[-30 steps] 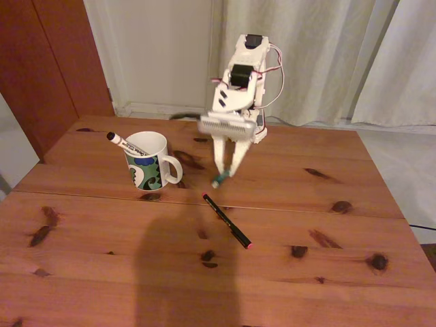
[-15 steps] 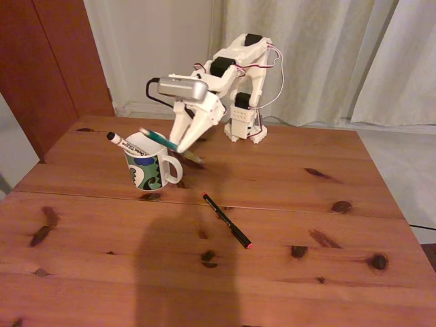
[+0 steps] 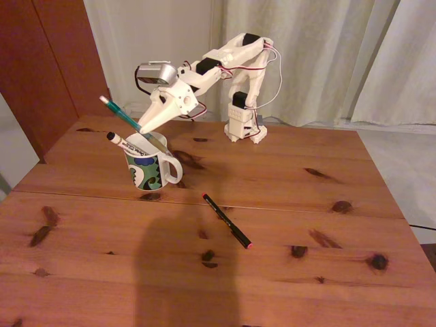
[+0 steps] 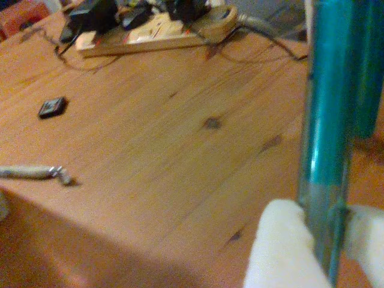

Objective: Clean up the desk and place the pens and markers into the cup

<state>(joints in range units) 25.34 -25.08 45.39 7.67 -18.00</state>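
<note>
I see the teal pen [image 3: 121, 114] pinched in the closed gripper [image 3: 146, 127], tilted above the cup [image 3: 151, 167]; its lower tip is hidden inside the cup. The white marker [image 3: 125, 144] leans inside the cup, bottom unseen. The black pen [image 3: 226, 220] lies on the desk [image 3: 286, 225], well apart.

In the wrist view the teal-green pen [image 4: 324, 138] runs up from between the jaws and is cut by the top edge; the gripper [image 4: 329, 240] shows as two blurred white lumps cut by the bottom edge. Far beyond the jaws, dark clutter on a wooden board [image 4: 156, 33] (soft focus) — too blurred to name. In the fixed view the cup [image 3: 151, 167] hides the white marker's [image 3: 126, 145] lower end.
</note>
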